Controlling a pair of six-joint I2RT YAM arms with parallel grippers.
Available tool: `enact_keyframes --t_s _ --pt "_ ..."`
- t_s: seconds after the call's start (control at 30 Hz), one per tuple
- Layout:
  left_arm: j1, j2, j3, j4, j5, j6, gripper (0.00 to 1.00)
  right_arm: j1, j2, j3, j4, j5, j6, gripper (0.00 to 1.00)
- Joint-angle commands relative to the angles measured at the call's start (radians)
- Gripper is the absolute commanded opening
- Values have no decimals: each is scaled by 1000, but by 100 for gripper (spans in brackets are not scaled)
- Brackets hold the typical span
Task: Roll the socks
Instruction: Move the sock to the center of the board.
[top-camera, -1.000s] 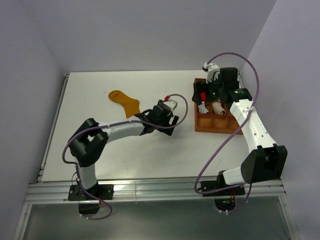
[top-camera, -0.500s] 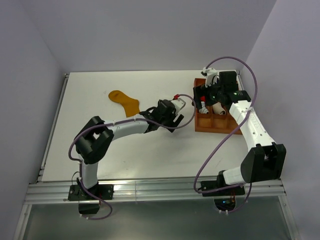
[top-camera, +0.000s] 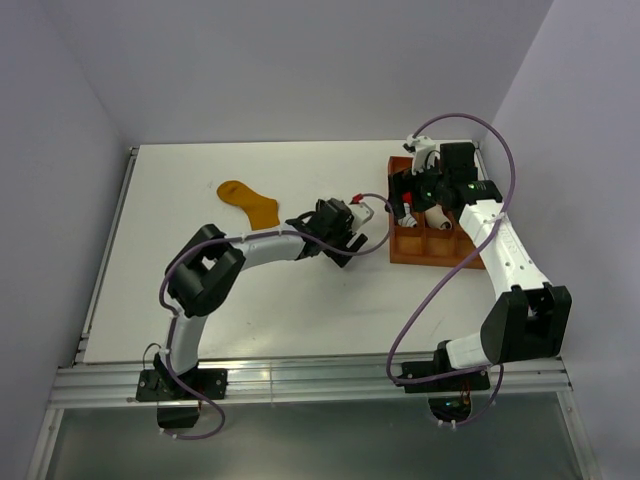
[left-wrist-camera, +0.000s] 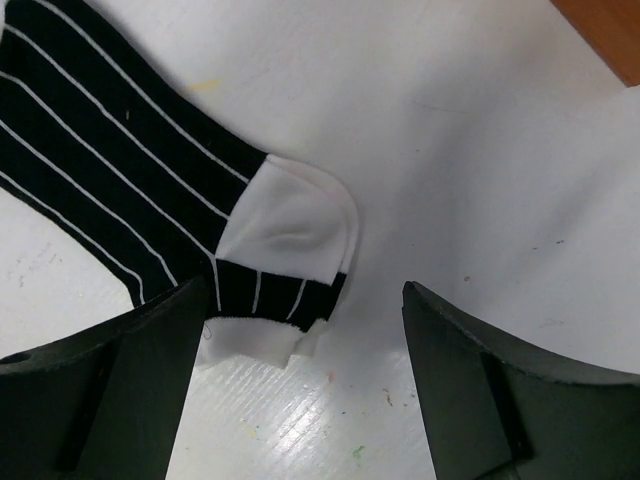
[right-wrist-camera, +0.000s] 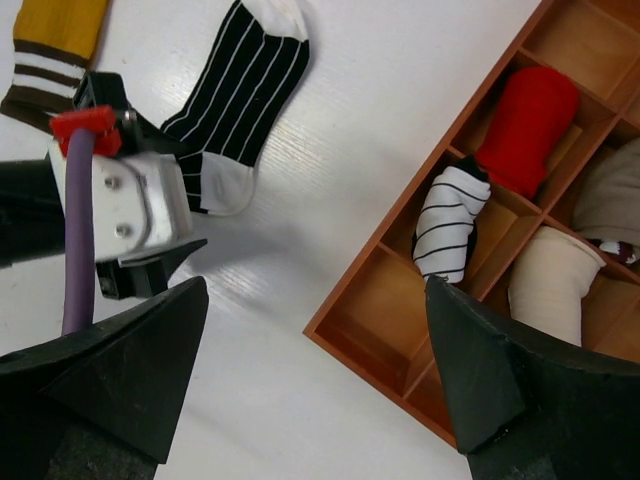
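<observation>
Black fingers of the left gripper (left-wrist-camera: 303, 300), its arm stretched rightward across the white table (top-camera: 180, 170), were held spread wide above the black-and-white striped sock (left-wrist-camera: 120, 180), which was laid flat there.

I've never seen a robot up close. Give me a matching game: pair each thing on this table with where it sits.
Things:
1. mustard sock
2. black striped sock
3. red bundle
4. wooden box

Places:
A. tucked into one compartment of the box
B. flat on the table, right at the open fingers of the left hand
C. flat on the table, farthest to the left
D. on the right side of the table, split into compartments

Pairs: 1-C, 2-B, 3-A, 4-D
</observation>
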Motion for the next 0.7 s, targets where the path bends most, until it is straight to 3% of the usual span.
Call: enact_keyframes --t_s 0.0,0.5,0.67 --pt "39 13 33 -16 92 -77 85 -9 1 3 7 -22 -15 96" --pt "72 -16 -124 -22 331 -341 87 -16 -13 -22 -16 -37 -62 92" --pt "62 -91 -213 -19 341 -373 88 -16 -21 -37 -30 -66 -99 92"
